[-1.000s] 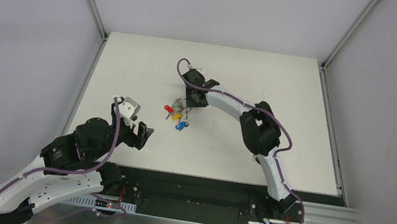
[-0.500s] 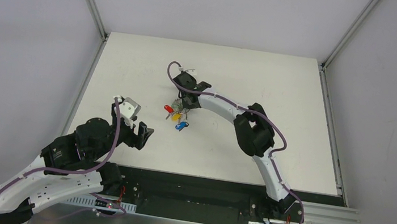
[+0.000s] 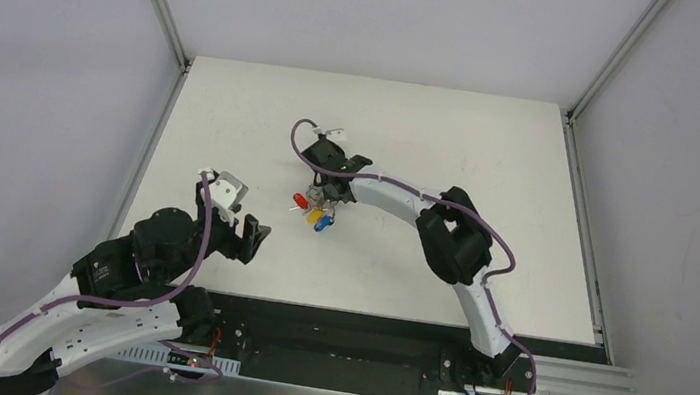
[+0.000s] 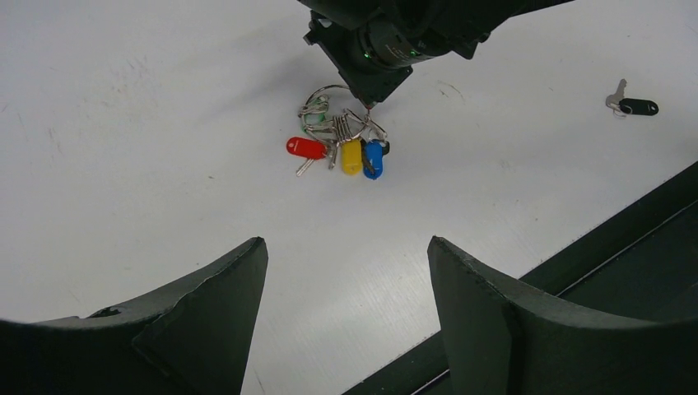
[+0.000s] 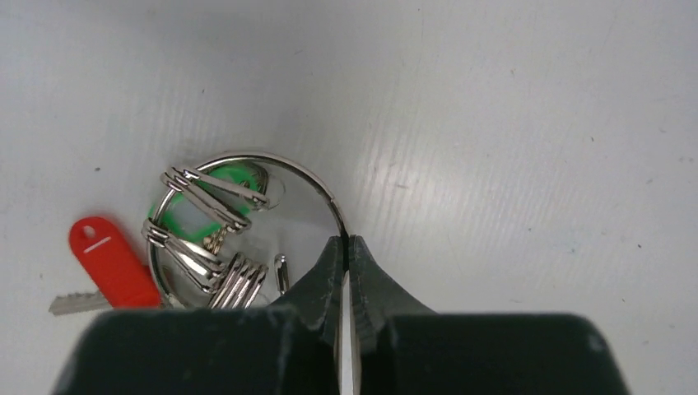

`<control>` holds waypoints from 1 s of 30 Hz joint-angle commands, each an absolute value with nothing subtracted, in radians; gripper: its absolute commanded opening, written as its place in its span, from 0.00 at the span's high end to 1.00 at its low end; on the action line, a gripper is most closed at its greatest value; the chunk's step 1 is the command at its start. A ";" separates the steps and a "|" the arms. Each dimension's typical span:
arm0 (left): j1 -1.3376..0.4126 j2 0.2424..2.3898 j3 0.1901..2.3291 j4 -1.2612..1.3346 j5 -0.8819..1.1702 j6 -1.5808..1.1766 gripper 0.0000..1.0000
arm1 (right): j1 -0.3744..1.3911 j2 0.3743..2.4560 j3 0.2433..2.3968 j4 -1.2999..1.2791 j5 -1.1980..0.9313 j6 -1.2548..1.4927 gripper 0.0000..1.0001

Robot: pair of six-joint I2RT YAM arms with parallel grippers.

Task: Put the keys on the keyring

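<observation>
My right gripper [image 5: 346, 243] is shut on the wire of the metal keyring [image 5: 309, 177], which lies on the white table. The green-headed key [image 5: 185, 216] lies inside the ring among smaller split rings. In the left wrist view the ring [image 4: 329, 90] holds a bunch with the green key [image 4: 314, 118] under the right gripper [image 4: 368, 103]. The black-headed key [image 4: 638, 106] lies alone far to the right; the right arm hides it in the top view. My left gripper [image 4: 346, 243] is open and empty, well short of the bunch [image 3: 316, 209].
Red [image 4: 306, 147], yellow [image 4: 351, 156] and blue [image 4: 373, 159] keys hang in the same bunch. The table's dark front edge [image 4: 625, 239] runs close by the left gripper. The right arm [image 3: 397, 195] stretches across the table's middle.
The right gripper has shut on the keyring, and the coloured keys have moved only a little. The left arm has not moved.
</observation>
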State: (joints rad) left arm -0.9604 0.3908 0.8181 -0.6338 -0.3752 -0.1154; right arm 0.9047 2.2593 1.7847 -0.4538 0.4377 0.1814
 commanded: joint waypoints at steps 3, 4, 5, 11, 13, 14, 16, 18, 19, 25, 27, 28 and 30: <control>-0.953 0.342 0.800 -0.610 -0.431 -0.103 0.30 | 0.976 2.009 1.712 -0.421 0.568 0.127 1.00; -0.953 0.328 0.799 -0.609 -0.442 -0.104 0.30 | 0.990 1.978 1.702 -0.412 0.584 0.116 1.00; -0.953 0.317 0.798 -0.609 -0.453 -0.104 0.30 | 1.004 1.951 1.693 -0.406 0.598 0.100 1.00; -0.953 0.236 0.784 -0.596 -0.521 -0.107 0.30 | 1.106 1.830 1.679 -0.394 0.666 0.016 1.00; -0.953 0.208 0.780 -0.593 -0.538 -0.106 0.31 | 1.143 1.800 1.675 -0.396 0.689 0.006 1.00; -0.953 0.194 0.777 -0.590 -0.543 -0.106 0.31 | 1.160 1.787 1.674 -0.399 0.697 0.006 1.00; -0.953 0.169 0.773 -0.583 -0.549 -0.105 0.31 | 1.192 1.763 1.670 -0.401 0.697 0.006 1.00; -0.953 0.150 0.771 -0.577 -0.556 -0.104 0.31 | 1.222 1.752 1.665 -0.406 0.703 0.009 1.00; -0.953 0.145 0.769 -0.576 -0.558 -0.104 0.31 | 1.243 1.746 1.665 -0.410 0.708 0.014 1.00; -0.954 0.146 0.767 -0.572 -0.561 -0.098 0.31 | 1.305 1.697 1.604 -0.388 0.692 0.068 1.00; -0.953 0.157 0.770 -0.571 -0.559 -0.098 0.31 | 1.303 1.679 1.564 -0.380 0.724 0.074 1.00; -0.953 0.162 0.769 -0.571 -0.557 -0.098 0.32 | 1.300 1.673 1.543 -0.377 0.741 0.076 1.00; -0.953 0.168 0.770 -0.570 -0.555 -0.098 0.32 | 1.281 1.666 1.513 -0.382 0.743 0.098 1.00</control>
